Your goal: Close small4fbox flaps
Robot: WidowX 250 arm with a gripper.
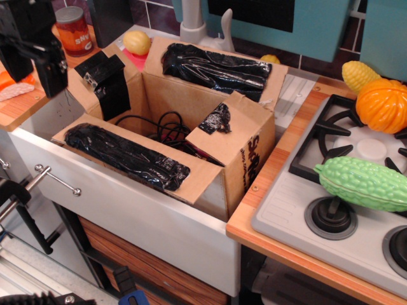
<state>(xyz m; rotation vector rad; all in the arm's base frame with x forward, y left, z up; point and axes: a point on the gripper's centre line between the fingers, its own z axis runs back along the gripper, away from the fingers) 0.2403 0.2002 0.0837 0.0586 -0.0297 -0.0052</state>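
Observation:
The small4fbox [248, 162] is a brown cardboard box standing open in the white sink, with dark lettering on its right side and black cables [162, 127] inside. Its flaps all carry crinkled black tape. The near long flap [127, 155] folds outward toward the front. The far long flap [213, 67] leans back. The left short flap [105, 79] stands up. The right short flap [219, 130] tilts inward over the opening. My black gripper [38, 57] hangs at the upper left, above the counter and left of the box, apart from it. Its jaw state does not show.
A tin can [73, 30] and a yellow toy [137, 42] stand behind the box. A sink faucet [194, 22] rises at the back. On the right is a toy stove [343, 190] with a green vegetable [365, 183], an orange pumpkin [381, 105] and yellow corn [357, 74].

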